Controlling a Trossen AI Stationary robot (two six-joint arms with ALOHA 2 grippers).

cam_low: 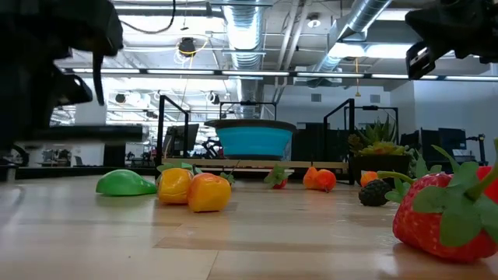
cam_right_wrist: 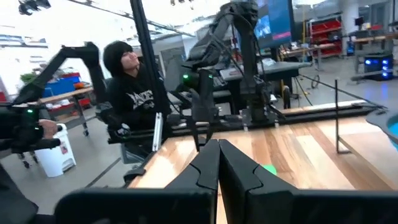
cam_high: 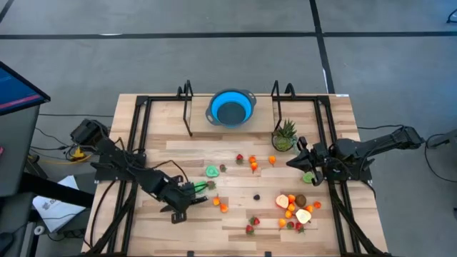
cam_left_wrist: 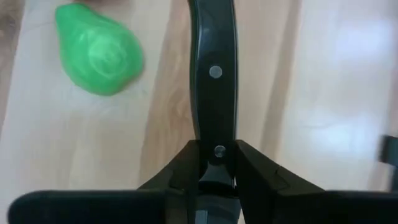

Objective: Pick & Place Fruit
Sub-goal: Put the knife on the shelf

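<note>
Small toy fruits lie over the table's middle and right: a green pear (cam_high: 212, 171), strawberries (cam_high: 240, 158), orange pieces (cam_high: 253, 165), and a cluster with peach halves (cam_high: 283, 201) and a kiwi (cam_high: 300, 200). My left gripper (cam_high: 198, 188) slants down at the left middle of the table, near a strawberry (cam_high: 214, 201) and an orange piece (cam_high: 223, 208). It is shut on a long black piece with two silver rivets (cam_left_wrist: 213, 93), like a knife handle. The pear (cam_left_wrist: 99, 50) lies beside that piece. My right gripper (cam_high: 300, 160) hovers shut and empty at the right, next to a lime (cam_high: 308, 176). My left gripper pinches the black riveted piece between its two fingers at its near end (cam_left_wrist: 217, 158), by the lower rivet. The piece lies level, across the line of the fingers, over the tabletop. Its far end passes out of the wrist view.
A blue bowl (cam_high: 230, 108) stands at the far edge's middle, and a spiky green plant (cam_high: 284, 135) at the far right. Black frame posts (cam_high: 188, 107) rise along the far and side edges. In the right wrist view a person (cam_right_wrist: 127, 87) sits beyond the table.
</note>
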